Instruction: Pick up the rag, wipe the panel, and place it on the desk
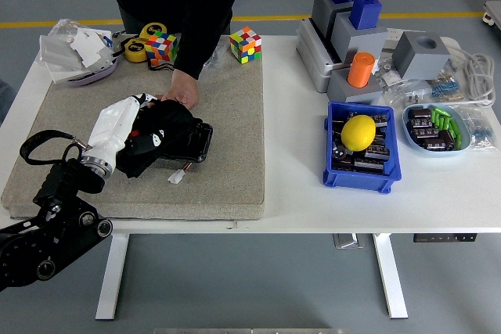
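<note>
One robot hand, the left hand (129,123), lies on the black rag (160,134) atop the panel (200,142) on the grey mat (227,170). Fingers are buried in cloth; grip state cannot be determined. A person's hand (180,91) touches the rag's far edge

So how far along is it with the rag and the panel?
Picked up: the left hand has the black rag bunched under it. In hand: wiping, with the rag on the dark panel that a person's hand steadies on the grey mat. Left: finishing the wipe and putting the rag down on the white table.
</note>
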Robot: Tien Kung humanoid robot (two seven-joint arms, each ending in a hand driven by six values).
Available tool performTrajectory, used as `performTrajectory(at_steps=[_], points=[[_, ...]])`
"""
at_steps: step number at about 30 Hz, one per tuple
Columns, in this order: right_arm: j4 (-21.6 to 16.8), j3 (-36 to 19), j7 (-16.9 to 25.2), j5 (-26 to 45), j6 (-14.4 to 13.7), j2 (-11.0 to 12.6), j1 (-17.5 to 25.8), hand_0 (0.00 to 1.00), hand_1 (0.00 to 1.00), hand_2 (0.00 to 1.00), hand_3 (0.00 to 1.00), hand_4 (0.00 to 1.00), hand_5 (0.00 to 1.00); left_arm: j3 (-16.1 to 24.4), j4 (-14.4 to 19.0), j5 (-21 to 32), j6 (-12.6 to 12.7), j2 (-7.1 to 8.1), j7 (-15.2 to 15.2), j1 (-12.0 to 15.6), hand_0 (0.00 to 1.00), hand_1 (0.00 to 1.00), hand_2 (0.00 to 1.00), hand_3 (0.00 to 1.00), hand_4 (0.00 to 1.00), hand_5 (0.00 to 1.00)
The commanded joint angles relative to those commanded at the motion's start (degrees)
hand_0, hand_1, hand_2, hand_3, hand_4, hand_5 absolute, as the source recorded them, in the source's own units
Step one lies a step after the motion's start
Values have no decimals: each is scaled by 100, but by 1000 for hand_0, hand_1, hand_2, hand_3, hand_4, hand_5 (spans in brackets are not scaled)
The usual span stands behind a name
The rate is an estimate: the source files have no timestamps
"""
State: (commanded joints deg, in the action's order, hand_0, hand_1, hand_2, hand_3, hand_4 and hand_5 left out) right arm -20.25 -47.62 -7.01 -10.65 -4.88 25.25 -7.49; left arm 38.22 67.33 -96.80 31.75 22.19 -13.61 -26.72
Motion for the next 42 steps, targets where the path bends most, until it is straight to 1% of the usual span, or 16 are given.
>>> performTrajectory(at_steps=[3, 6, 11, 12, 17, 23, 24, 29, 31, 42], points=[[3, -8, -6, 2, 1, -3, 10, 723, 633, 677, 620, 998, 612, 108, 0, -28, -6, 38, -3, 72, 186, 110, 595, 677, 515, 2], [3, -23, -14, -8, 3, 1, 21, 723, 633, 676, 621, 998, 612, 228, -65, -44, -1, 27, 12, 97, 186, 110, 594, 677, 516, 2], [3, -37, -13, -8, -1, -7, 17, 723, 633, 676, 621, 998, 612, 277, -130, -45, 13, 25, 33, 135, 186, 110, 594, 677, 516, 2], [1, -36, -14, -9, -2, -6, 19, 724, 632, 676, 621, 998, 615, 288, -141, -46, 23, 27, 44, 153, 187, 120, 546, 563, 515, 2], [2, -55, -22, -18, -3, 0, 34, 724, 632, 676, 621, 998, 615, 354, -177, -46, 32, 68, 67, 238, 187, 120, 546, 563, 515, 2], [-2, -65, -15, -24, -7, -9, 25, 724, 632, 676, 622, 998, 614, 617, -224, -123, 23, 159, 71, 334, 186, 120, 546, 564, 515, 2], [-1, -66, -16, -23, -5, -12, 27, 723, 631, 676, 623, 998, 615, 656, -223, -150, 28, 180, 74, 340, 186, 110, 593, 677, 515, 2], [-2, -66, -17, -21, -3, -15, 28, 723, 631, 676, 623, 998, 615, 833, -237, -195, 22, 244, 72, 380, 186, 110, 593, 677, 515, 2], [-1, -67, -16, -16, -3, -17, 26, 723, 631, 676, 623, 998, 616, 910, -278, -199, 23, 244, 75, 393, 186, 110, 593, 676, 516, 2], [5, -74, -41, -11, 6, -7, 30, 722, 631, 676, 623, 998, 617, 1091, -476, -227, 39, 312, 127, 423, 187, 110, 593, 675, 516, 2]])
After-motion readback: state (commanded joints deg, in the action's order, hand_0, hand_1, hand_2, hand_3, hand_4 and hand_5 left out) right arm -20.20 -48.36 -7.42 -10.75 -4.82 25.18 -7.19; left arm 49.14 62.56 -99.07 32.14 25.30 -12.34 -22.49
